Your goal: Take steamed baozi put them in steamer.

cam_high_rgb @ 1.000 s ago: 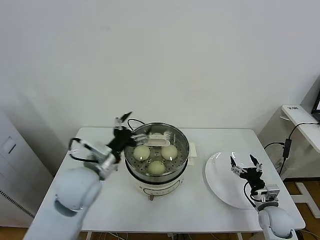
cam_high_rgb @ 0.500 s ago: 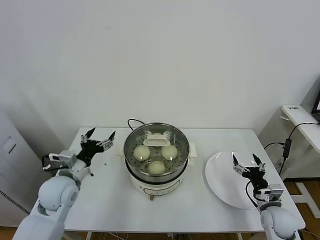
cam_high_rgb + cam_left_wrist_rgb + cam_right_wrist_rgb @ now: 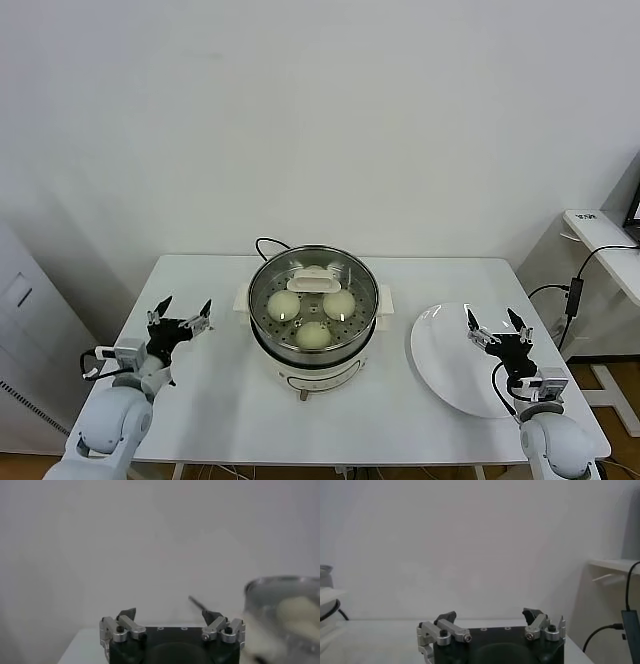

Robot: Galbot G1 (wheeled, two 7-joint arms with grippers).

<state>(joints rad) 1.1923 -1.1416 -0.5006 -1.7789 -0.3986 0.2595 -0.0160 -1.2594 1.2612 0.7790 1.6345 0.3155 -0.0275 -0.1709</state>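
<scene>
The steamer stands at the middle of the white table, with the steamed baozi inside its steel basket; three buns show clearly, below the white handle of the glass lid. The left end effector hovers over the table's left part, jaws spread wide and empty, well apart from the steamer. The right end effector hangs open and empty over the bare white plate, right of the steamer.

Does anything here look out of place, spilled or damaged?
Nothing stands out. Four steamed baozi sit neatly in the steamer, the white plate lies bare beside it, and the left gripper and right gripper are open and hold nothing.
</scene>
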